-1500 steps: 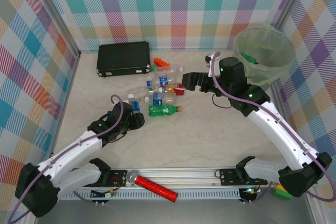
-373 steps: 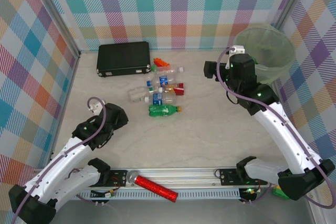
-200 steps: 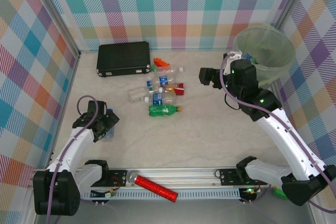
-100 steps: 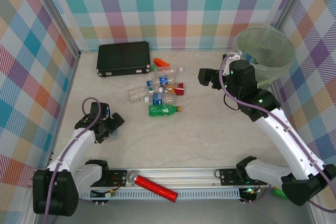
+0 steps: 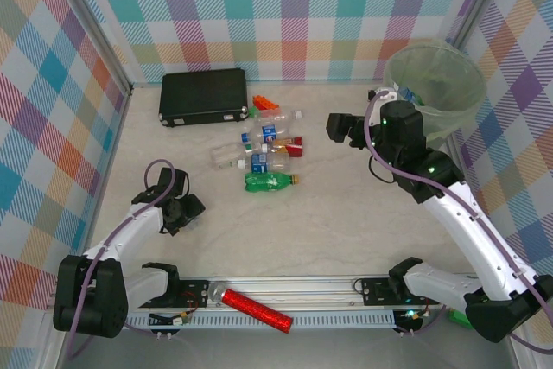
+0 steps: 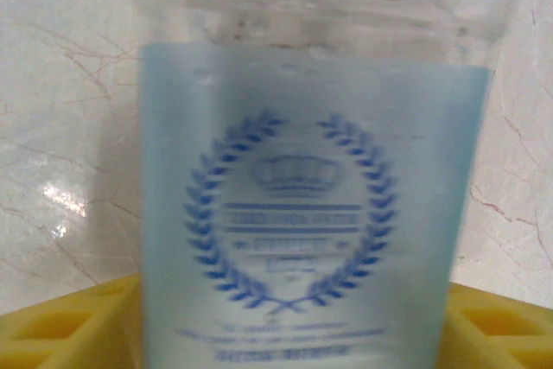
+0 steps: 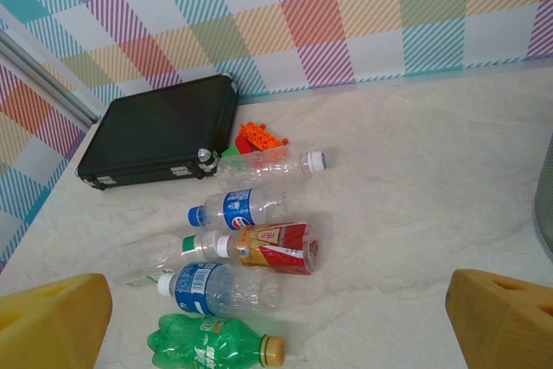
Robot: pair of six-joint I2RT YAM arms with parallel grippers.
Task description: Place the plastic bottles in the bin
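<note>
Bottles [image 7: 216, 289]: six in one cluster, seventh [image 6: 315, 213] at left claw [image 5: 177, 210]

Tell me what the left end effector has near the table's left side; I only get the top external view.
Observer: A clear bottle with a pale blue wreath-crest label. The left end effector has its yellow fingers on either side; whether it is clamped I can't tell.
Operator: Is the right end effector carrying anything?
Observer: No; its wrist view shows the fingertips wide apart, nothing between them.
</note>
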